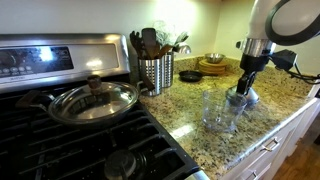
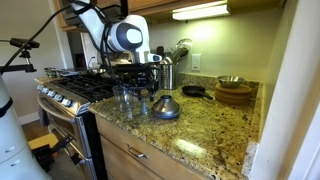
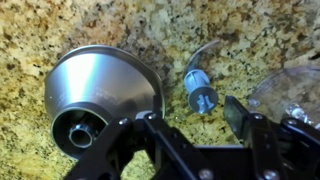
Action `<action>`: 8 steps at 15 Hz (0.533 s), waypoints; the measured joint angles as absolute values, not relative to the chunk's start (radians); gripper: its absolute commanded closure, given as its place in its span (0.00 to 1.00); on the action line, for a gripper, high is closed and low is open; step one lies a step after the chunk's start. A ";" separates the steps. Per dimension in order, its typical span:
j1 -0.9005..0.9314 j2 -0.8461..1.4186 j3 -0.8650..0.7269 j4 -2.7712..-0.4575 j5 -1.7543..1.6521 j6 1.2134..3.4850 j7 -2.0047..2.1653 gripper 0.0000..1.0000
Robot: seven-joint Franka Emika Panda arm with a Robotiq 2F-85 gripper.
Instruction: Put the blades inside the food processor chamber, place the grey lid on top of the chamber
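Note:
In the wrist view the blades [image 3: 200, 90], a small grey spindle with curved blade tips, lie on the granite counter. The grey lid [image 3: 100, 95] sits upright just to their left. The rim of the clear food processor chamber [image 3: 296, 88] shows at the right edge. My gripper [image 3: 195, 122] is open and empty, low over the counter, with the blades just beyond its fingertips. In both exterior views the gripper [image 1: 243, 86] [image 2: 143, 86] hangs between the chamber [image 1: 220, 112] [image 2: 125, 100] and the lid [image 1: 241, 98] [image 2: 166, 108]. The blades can be seen there in the second.
A glass pan lid [image 1: 92, 100] lies on the stove. A perforated steel utensil holder [image 1: 155, 72] stands behind the chamber. A small black pan [image 1: 190, 76] and wooden dishes [image 1: 212, 66] sit at the back. The counter's front edge [image 1: 262, 140] is close.

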State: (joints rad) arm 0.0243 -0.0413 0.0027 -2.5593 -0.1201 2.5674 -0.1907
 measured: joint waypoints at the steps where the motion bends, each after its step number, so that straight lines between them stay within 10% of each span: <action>1: 0.024 -0.040 0.003 -2.558 -0.119 2.567 -0.191 0.73; 4: 0.024 -0.039 0.007 -2.558 -0.119 2.567 -0.191 0.91; 8: 0.024 -0.039 0.008 -2.552 -0.119 2.567 -0.191 0.90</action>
